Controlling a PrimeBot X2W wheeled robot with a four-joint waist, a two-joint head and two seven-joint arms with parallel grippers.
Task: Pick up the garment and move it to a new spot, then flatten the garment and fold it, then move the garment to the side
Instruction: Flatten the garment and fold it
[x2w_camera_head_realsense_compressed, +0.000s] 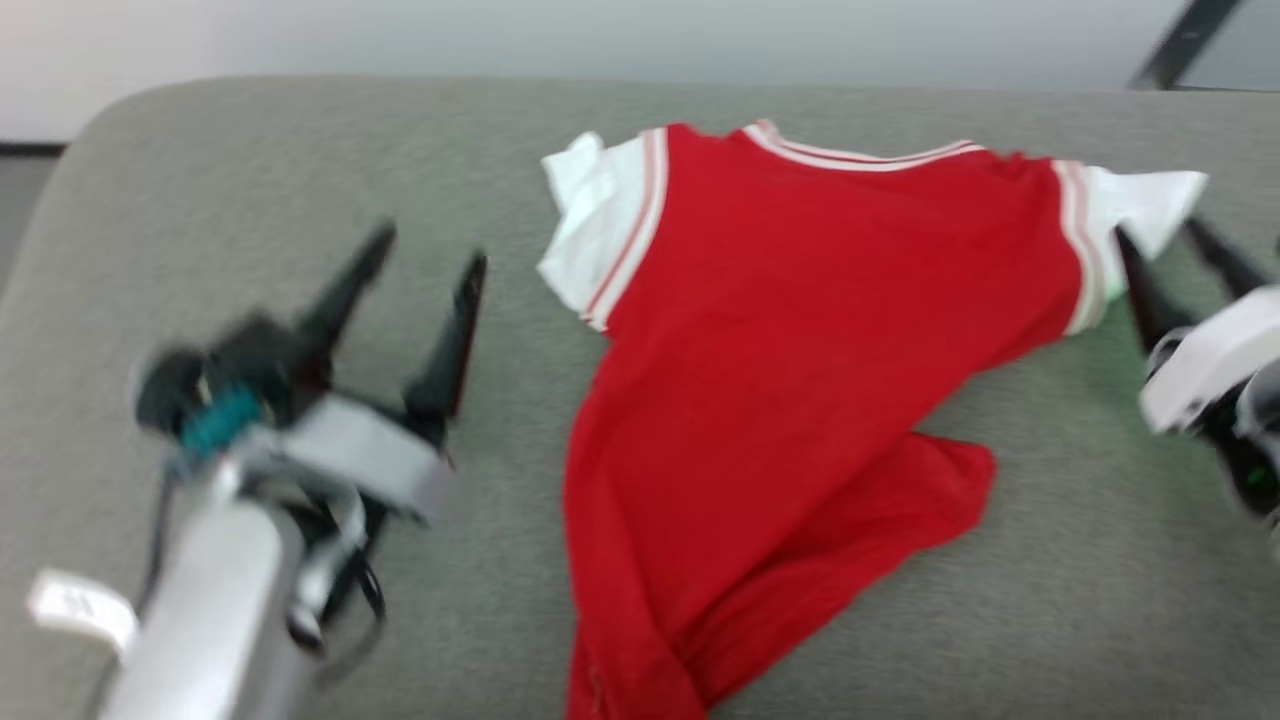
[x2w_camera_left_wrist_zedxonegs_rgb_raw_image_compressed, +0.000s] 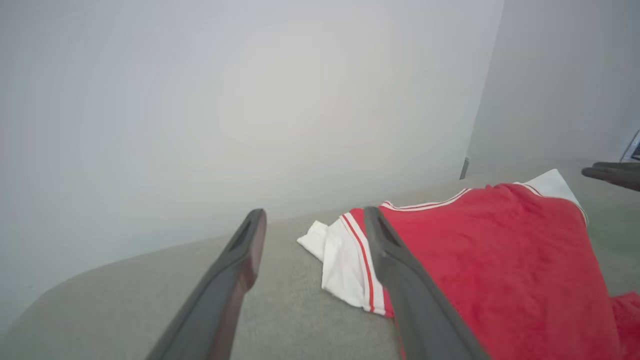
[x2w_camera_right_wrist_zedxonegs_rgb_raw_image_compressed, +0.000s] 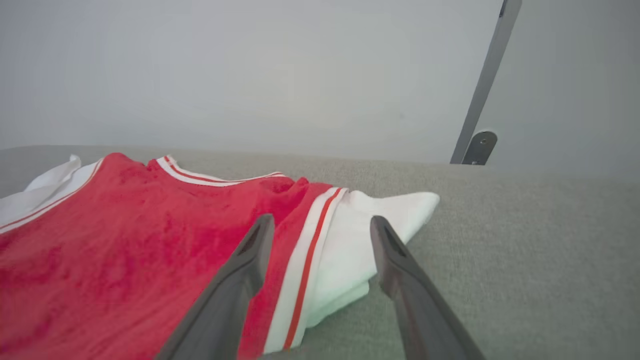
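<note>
**Left gripper** (x2w_camera_head_realsense_compressed: 430, 250): the two dark fingers are spread wide with nothing between them. It is poised over bare padding just left of the garment and apart from it.

**Right gripper** (x2w_camera_head_realsense_compressed: 1158, 232): the fingers are likewise spread wide and clamp nothing. They stand at the tip of the garment's right sleeve (x2w_camera_head_realsense_compressed: 1150, 200). The right wrist view shows the white cloth lying between and beyond the fingers. Whether a finger touches the cloth cannot be told.

**Garment** (x2w_camera_head_realsense_compressed: 800, 330): a red shirt with white, red-striped sleeves, lying across the middle of the grey padded surface (x2w_camera_head_realsense_compressed: 250, 150).
- The striped collar (x2w_camera_head_realsense_compressed: 850, 155) is toward the far edge and the shoulders are spread wide.
- The left sleeve (x2w_camera_head_realsense_compressed: 585, 230) is crumpled.
- The body narrows toward the near edge and is wrinkled, with a flap (x2w_camera_head_realsense_compressed: 900, 500) folded out to the right.

**Open room:**
- Broad bare padding runs from the left sleeve to the rounded far-left corner.
- A narrow bare strip separates the collar from the far edge.
- More bare padding lies right of the lower body, below the right gripper.

**Surroundings:** a pale wall (x2w_camera_left_wrist_zedxonegs_rgb_raw_image_compressed: 200, 100) rises behind the far edge, and a slanted metal strut (x2w_camera_right_wrist_zedxonegs_rgb_raw_image_compressed: 482, 85) stands at the far right.
</note>
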